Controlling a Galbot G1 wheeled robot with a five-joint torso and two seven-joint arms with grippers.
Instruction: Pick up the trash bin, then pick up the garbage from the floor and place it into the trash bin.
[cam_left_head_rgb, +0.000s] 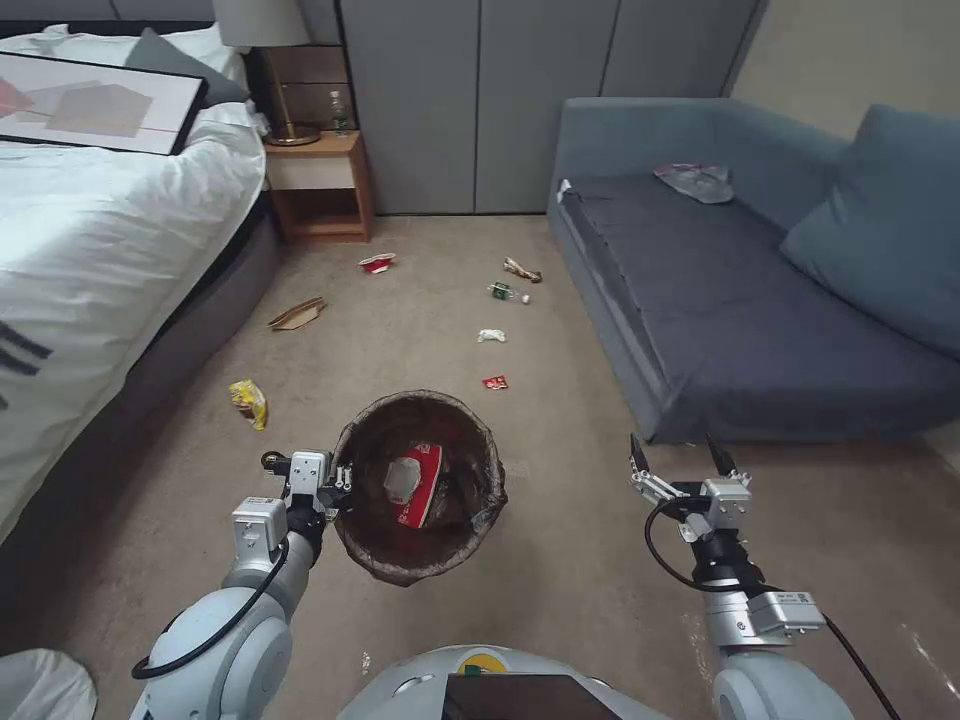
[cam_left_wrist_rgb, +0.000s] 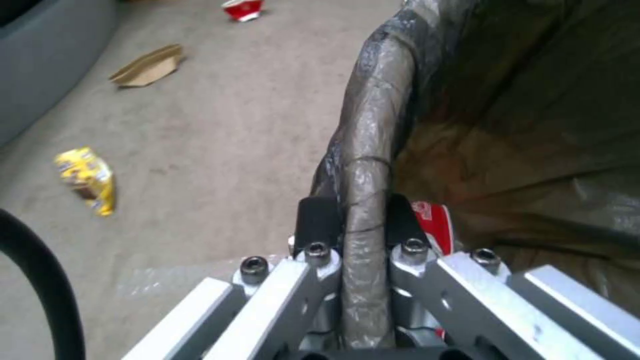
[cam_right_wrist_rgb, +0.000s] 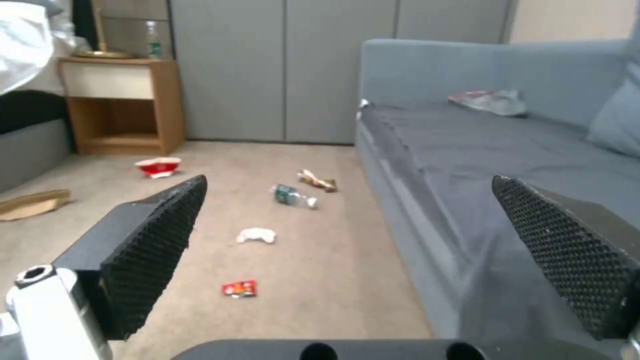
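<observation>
The trash bin (cam_left_head_rgb: 420, 487), lined with a dark bag, hangs above the carpet with my left gripper (cam_left_head_rgb: 340, 480) shut on its rim (cam_left_wrist_rgb: 370, 150); a red-white carton (cam_left_head_rgb: 418, 485) lies inside. Garbage lies on the floor: a yellow wrapper (cam_left_head_rgb: 249, 402), tan cardboard (cam_left_head_rgb: 297, 314), a red-white carton (cam_left_head_rgb: 377, 262), a bottle with green label (cam_left_head_rgb: 509, 293), a brown wrapper (cam_left_head_rgb: 521, 269), a white tissue (cam_left_head_rgb: 490, 336) and a small red wrapper (cam_left_head_rgb: 495, 382). My right gripper (cam_left_head_rgb: 678, 458) stands open and empty beside the sofa front.
A bed (cam_left_head_rgb: 90, 230) runs along the left and a blue sofa (cam_left_head_rgb: 760, 300) along the right, with a grey see-through bag (cam_left_head_rgb: 695, 182) on it. A nightstand (cam_left_head_rgb: 318, 185) stands at the far wall. Open carpet lies between them.
</observation>
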